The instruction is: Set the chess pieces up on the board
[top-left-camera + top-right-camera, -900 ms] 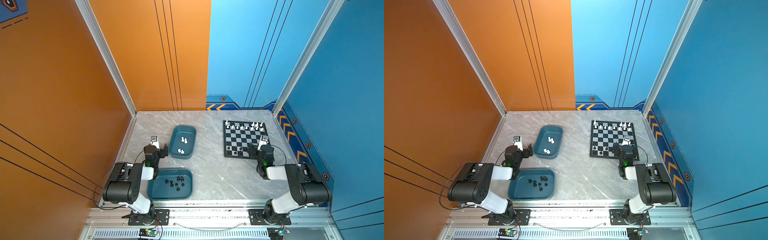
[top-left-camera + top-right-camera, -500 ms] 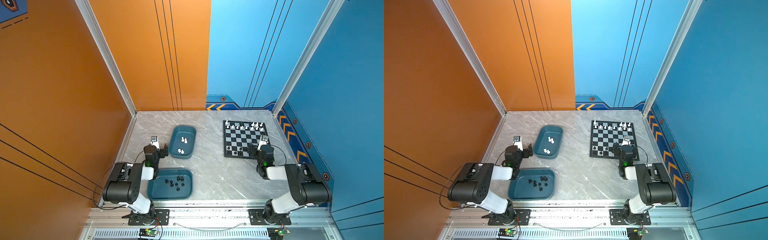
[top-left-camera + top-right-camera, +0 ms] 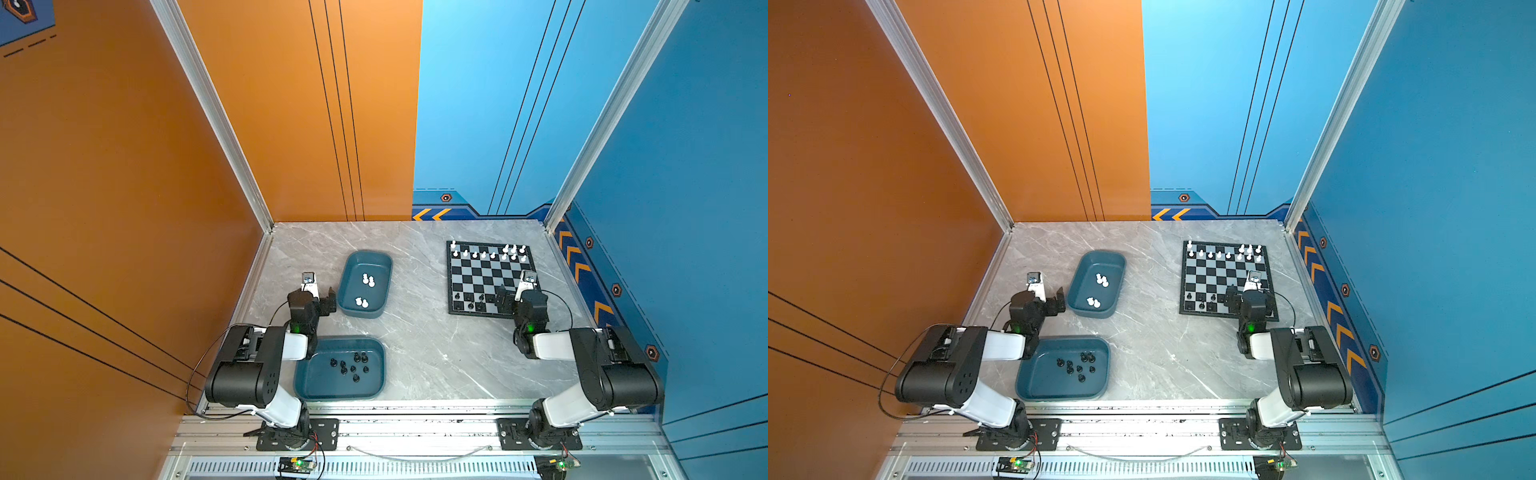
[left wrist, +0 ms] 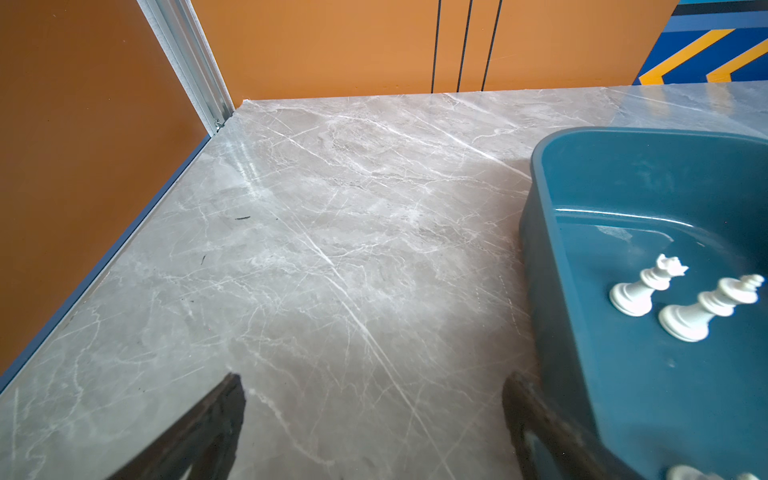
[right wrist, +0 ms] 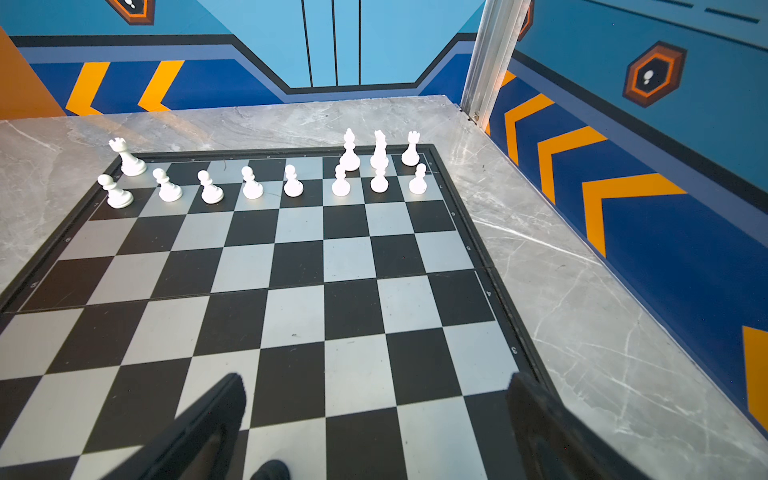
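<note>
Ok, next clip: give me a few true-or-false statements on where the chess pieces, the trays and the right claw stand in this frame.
1. The near teal tray holds only black pieces. True.
2. The far teal tray is empty. False: four white pieces are in it.
3. The right claw is shut on a white pawn. False: it is open over the board, with no pawn between its fingers.
4. Eight white pawns line one row at the board's far side. True.
5. The row behind those pawns is full. False: only a corner rook and a trio at the other end stand there.
</note>
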Robot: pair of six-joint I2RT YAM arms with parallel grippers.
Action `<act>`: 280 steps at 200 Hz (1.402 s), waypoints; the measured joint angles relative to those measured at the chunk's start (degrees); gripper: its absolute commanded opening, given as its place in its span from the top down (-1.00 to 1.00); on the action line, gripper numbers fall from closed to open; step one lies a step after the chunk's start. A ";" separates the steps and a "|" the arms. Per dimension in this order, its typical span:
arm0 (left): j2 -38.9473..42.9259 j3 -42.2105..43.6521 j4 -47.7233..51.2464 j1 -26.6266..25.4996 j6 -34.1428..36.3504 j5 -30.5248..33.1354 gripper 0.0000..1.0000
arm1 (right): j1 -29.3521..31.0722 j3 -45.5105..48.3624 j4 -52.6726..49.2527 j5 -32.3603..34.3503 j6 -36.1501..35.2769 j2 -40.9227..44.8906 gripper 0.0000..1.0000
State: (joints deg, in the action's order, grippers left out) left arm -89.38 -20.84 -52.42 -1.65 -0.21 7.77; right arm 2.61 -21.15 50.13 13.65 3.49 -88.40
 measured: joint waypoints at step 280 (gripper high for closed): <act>2.12 -57.57 52.85 -15.80 -6.51 -5.05 -0.61 | -13.88 -48.09 -68.24 -3.74 20.87 5.07 -0.05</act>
State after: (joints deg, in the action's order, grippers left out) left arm -87.26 -78.41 0.43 -17.45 -6.72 2.72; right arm -11.27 -69.23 -18.11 9.91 24.36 -83.33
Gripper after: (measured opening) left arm 0.804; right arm 0.307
